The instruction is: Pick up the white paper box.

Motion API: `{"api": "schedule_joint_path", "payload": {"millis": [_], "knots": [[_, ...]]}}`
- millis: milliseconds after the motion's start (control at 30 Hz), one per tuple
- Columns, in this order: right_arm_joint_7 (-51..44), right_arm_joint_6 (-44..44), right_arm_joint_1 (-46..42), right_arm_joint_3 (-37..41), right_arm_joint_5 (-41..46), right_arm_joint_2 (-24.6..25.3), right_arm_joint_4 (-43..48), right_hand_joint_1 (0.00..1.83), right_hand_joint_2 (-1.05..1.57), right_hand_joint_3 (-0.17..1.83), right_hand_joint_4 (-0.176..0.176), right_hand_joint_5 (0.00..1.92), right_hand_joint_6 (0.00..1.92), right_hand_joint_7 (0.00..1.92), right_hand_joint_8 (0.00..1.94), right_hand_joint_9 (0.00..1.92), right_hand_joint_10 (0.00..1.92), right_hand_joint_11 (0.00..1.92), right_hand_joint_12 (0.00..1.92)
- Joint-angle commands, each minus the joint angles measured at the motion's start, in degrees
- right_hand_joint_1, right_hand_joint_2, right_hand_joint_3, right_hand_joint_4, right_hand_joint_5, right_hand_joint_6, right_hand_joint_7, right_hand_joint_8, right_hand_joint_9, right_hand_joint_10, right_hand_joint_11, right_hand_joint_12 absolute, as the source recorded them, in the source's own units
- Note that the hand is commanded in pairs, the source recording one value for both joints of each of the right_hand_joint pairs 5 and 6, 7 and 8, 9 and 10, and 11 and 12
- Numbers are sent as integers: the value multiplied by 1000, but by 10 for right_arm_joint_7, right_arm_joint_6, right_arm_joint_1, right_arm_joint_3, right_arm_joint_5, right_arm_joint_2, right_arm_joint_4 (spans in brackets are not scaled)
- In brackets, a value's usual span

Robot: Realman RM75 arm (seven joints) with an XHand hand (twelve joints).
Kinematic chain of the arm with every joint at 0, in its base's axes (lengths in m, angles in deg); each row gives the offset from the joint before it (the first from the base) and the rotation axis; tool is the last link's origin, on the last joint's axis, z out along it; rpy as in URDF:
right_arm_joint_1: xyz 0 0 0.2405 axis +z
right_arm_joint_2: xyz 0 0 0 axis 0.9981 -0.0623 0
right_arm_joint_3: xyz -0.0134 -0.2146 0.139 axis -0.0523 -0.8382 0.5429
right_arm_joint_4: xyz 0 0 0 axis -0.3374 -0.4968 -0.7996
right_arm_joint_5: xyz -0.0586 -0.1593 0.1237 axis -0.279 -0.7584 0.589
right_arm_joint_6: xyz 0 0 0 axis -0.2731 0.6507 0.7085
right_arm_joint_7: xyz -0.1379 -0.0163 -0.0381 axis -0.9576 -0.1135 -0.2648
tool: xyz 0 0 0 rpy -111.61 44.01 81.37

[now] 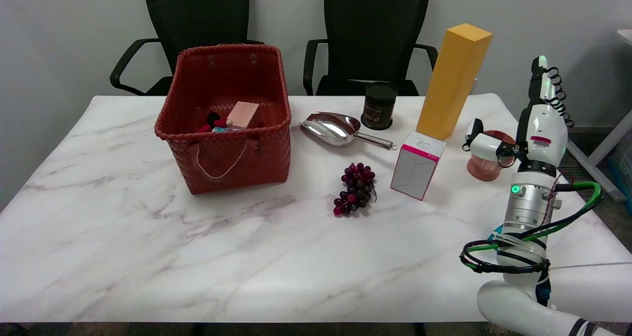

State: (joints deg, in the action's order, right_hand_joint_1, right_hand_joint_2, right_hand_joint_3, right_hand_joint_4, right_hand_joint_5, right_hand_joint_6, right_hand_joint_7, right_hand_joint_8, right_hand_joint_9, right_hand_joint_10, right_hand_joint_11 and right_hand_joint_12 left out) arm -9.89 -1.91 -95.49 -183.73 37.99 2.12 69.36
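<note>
White paper box point(417, 165) upright at frame centre-right; right robot hand point(535, 124) further right, empty, fingers apart.

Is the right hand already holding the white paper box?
No, the right hand is off to the side of the white paper box, which stands alone on the table.

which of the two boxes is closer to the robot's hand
The white paper box with pink edges, standing just left of the right hand. The tall yellow box stands farther back on the table.
</note>
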Motion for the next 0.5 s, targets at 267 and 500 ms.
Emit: {"api": "schedule_joint_path", "payload": {"millis": [267, 500], "knots": [[46, -6, -1, -7, -5, 0, 10, 1200, 433, 1155, 0, 82, 82, 180, 180, 244, 244, 241, 241], [46, -6, -1, -11, -7, 0, 20, 1200, 436, 1155, 0, 82, 82, 182, 182, 246, 246, 242, 242]]}}
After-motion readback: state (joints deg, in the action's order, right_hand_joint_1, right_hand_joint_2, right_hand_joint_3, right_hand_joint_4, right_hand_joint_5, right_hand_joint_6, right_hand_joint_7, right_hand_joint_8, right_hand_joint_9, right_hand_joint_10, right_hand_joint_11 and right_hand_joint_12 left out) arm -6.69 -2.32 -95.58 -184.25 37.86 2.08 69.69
